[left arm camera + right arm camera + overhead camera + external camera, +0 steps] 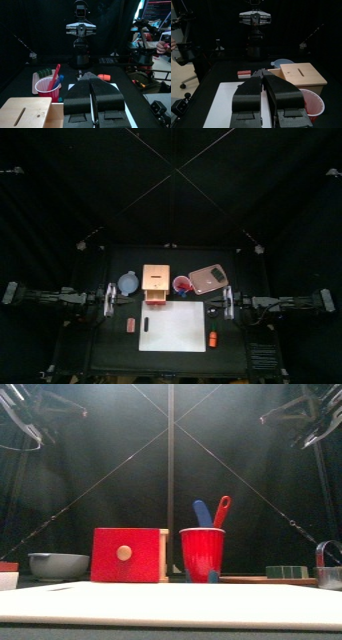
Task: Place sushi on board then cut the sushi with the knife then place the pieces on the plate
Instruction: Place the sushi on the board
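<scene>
The dark green sushi roll (285, 571) lies on the pink tray (218, 272) at the back right, seen too in the left wrist view as the sushi (45, 73). A red cup (181, 283) holds a blue knife (202, 513) and a red knife (222, 508). The white board (173, 325) lies bare at the front middle. My left gripper (112, 300) hovers shut off the board's left corner. At the right corner hovers my right gripper (229, 302), also shut. Neither holds anything.
A wooden box with a red drawer front (130, 554) stands behind the board, with a blue-grey bowl (128, 283) to its left. A small red toy (131, 326) lies left of the board and an orange toy (213, 339) right of it.
</scene>
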### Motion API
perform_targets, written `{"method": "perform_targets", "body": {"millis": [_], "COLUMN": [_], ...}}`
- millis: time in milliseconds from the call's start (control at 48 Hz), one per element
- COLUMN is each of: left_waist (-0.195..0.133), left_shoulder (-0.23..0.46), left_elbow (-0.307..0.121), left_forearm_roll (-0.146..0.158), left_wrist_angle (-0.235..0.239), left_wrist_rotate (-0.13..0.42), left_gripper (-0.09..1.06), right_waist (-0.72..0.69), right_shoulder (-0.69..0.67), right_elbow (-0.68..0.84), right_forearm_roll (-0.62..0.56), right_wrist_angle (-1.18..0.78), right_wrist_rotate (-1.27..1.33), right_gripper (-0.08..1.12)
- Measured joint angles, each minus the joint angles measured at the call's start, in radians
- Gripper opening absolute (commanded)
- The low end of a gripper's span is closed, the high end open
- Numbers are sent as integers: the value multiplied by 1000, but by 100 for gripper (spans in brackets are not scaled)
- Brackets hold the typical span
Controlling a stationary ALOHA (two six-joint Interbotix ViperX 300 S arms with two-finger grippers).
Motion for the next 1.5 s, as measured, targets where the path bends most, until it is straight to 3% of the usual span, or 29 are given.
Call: {"method": "perform_targets", "body": {"millis": [208, 354, 708, 833, 1083, 1146, 1500], "left_waist": [38, 44, 52, 51, 51, 52, 51], "left_shoulder": [25, 26, 26, 26, 26, 26, 49], "left_elbow": [2, 2, 15, 25, 35, 35, 44], "left_forearm_roll": [8, 11, 11, 9, 11, 11, 12], "left_wrist_angle": [-15, -35, -55, -66, -87, -89, -89], "left_wrist_rotate": [3, 5, 2, 2, 2, 0, 0], "left_gripper": [13, 13, 13, 13, 13, 13, 13], "right_waist": [-81, -212, -758, -885, -897, -896, -904], "right_shoulder": [21, 34, 114, 143, 169, 189, 362], "right_elbow": [0, -17, -84, -86, -106, -112, -163], "right_forearm_roll": [2, 9, 48, 80, 138, 150, 137], "right_wrist_angle": [26, 101, 540, 632, 727, 738, 699], "right_wrist_rotate": [11, 11, 28, 28, 31, 35, 38], "right_gripper": [2, 2, 4, 20, 96, 108, 101]}}
